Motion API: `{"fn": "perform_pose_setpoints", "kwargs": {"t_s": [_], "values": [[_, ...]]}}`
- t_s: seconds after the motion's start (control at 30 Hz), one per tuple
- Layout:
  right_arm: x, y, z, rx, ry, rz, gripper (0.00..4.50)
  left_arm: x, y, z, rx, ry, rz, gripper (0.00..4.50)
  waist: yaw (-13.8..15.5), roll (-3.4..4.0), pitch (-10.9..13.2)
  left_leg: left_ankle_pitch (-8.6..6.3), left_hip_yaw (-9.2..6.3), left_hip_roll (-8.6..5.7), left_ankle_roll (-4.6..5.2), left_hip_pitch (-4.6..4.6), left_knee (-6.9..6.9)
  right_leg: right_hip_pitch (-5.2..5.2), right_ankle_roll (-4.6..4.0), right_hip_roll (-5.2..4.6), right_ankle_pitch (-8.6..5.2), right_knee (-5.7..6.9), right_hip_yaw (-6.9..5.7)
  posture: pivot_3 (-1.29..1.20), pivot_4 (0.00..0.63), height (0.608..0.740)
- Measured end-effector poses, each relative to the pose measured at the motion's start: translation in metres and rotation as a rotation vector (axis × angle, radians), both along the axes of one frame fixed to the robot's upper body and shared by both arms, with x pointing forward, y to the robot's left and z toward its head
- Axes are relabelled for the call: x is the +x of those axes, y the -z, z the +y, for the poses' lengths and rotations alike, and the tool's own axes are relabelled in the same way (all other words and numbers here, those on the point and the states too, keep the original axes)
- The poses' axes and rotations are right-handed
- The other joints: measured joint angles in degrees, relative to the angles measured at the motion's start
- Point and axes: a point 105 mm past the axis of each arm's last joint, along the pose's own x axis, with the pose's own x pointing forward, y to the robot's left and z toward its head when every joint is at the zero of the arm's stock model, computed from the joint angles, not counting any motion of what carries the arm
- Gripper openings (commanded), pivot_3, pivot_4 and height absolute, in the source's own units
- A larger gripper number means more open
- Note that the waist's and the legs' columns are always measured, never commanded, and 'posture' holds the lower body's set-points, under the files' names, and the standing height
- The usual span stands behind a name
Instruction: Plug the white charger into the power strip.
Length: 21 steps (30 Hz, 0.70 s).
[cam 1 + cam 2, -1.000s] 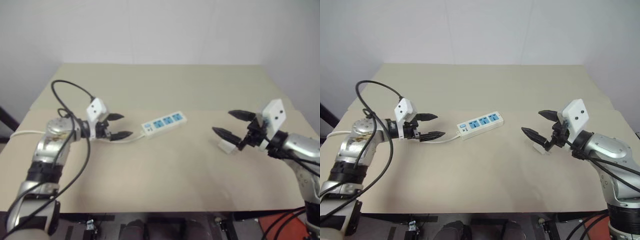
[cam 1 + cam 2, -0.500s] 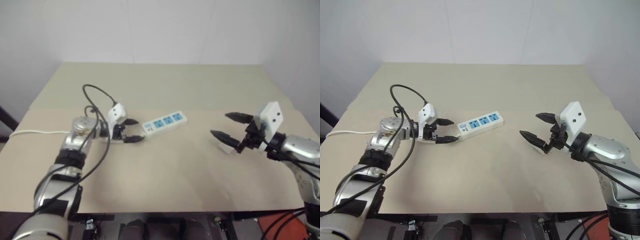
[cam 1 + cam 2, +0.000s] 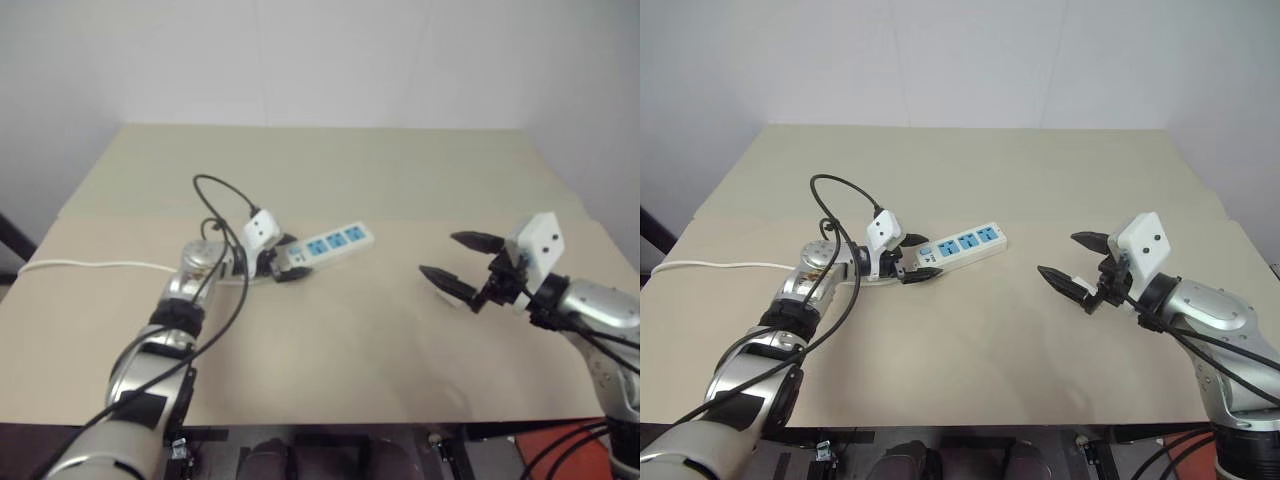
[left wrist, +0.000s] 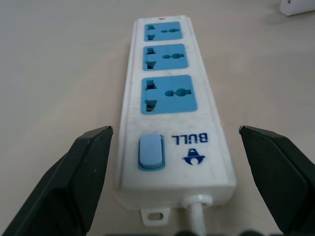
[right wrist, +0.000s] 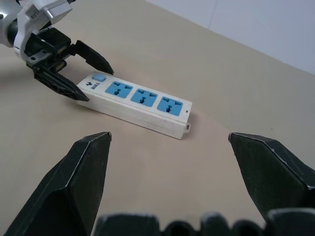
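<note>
Spreading across both head views is a beige tabletop (image 3: 970,370) backed by a pale wall (image 3: 960,60). Near the table's middle lies the power strip (image 3: 962,246), a long white bar with three blue sockets, set at a slant with its switch end toward the robot's left. Its white cord (image 3: 720,266) runs off that end to the table's left edge. At that switch end sits the left gripper (image 3: 917,257), jaws released and spread wide, one black finger on either side of the strip's end; the left wrist view shows a gap between each finger and the strip's sides. Well apart on the right side hovers the right gripper (image 3: 1072,262), jaws likewise spread and grasping nothing. Just behind its fingers, mostly hidden, a small white piece (image 3: 457,297), the white charger, rests on the table.
</note>
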Motion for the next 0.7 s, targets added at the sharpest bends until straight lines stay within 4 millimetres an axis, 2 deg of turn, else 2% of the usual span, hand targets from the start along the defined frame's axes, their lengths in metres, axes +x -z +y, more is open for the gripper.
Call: {"fn": "perform_pose_setpoints", "kwargs": {"t_s": [0.5, 0.7], "values": [[-0.003, -0.007, -0.002, 0.013, 0.012, -0.029, 4.50, -0.001, 0.018, -0.003, -0.078, -0.037, 0.030, 4.48, 0.0, -0.01, 0.0, 0.00, 0.00, 0.00, 0.00, -0.01, 0.02, 0.00, 0.00, 0.00, 0.01, 0.00, -0.01, 0.00, 0.150, 0.740], [-0.006, -0.010, -0.002, 0.008, 0.013, -0.043, 4.50, -0.001, 0.019, -0.003, -0.109, -0.044, 0.021, 4.48, 0.1, -0.01, 0.0, -0.01, 0.00, 0.00, 0.01, 0.01, 0.05, 0.02, 0.00, 0.00, 0.03, 0.01, -0.01, 0.00, 0.150, 0.740]]}}
